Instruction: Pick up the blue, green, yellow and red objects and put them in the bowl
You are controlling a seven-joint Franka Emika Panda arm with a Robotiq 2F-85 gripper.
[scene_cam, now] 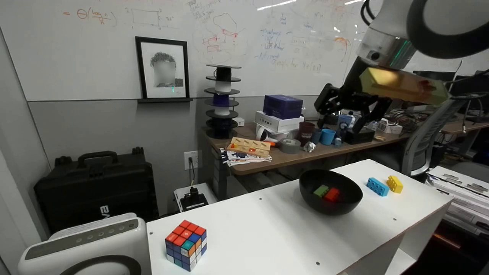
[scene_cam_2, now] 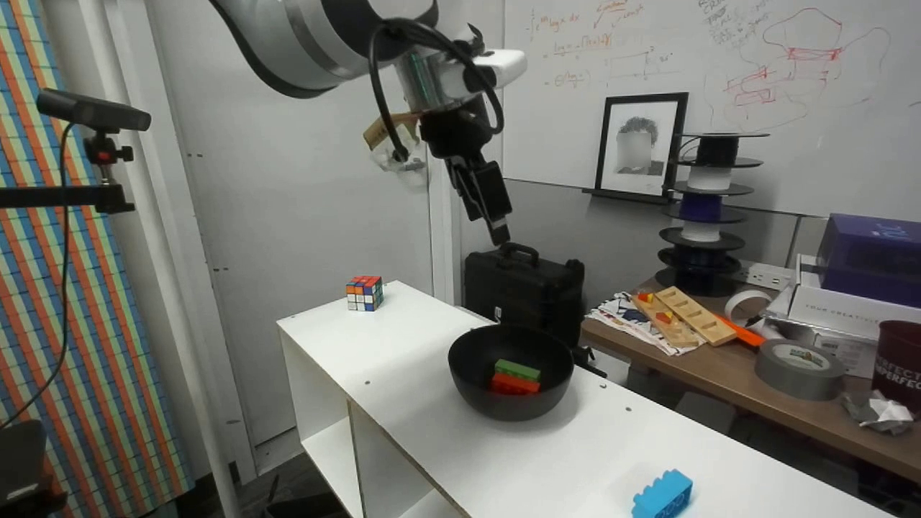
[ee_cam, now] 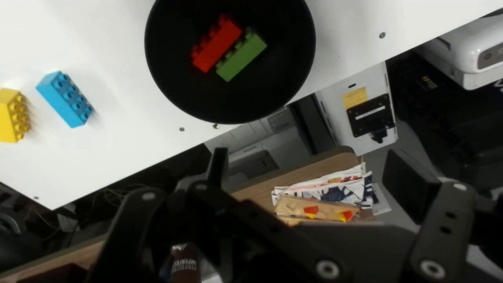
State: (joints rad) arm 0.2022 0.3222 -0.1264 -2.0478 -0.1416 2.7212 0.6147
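White and flat, the table [scene_cam: 244, 238] gives everything for the job one level to rest on. On it stands the black bowl [scene_cam_2: 507, 405], upright and mouth up, presumably so that anything let go above it simply drops in. The end effector [ee_cam: 313, 171] hangs well above the table, its jaws wide apart with nothing between them; I judge that spread suits straddling the next piece. The puzzle cube [scene_cam: 186, 244] sits toward an end of the table, well apart from the bowl, likely because it has no part in the work. Smallest come the red block [ee_cam: 217, 47] and the green block [ee_cam: 242, 58], close together inside the bowl, perhaps gathered by its curve; then the blue block [ee_cam: 64, 99] and the yellow block [ee_cam: 11, 116], on the table near the bowl, with a gap between them that should help a jaw get in.
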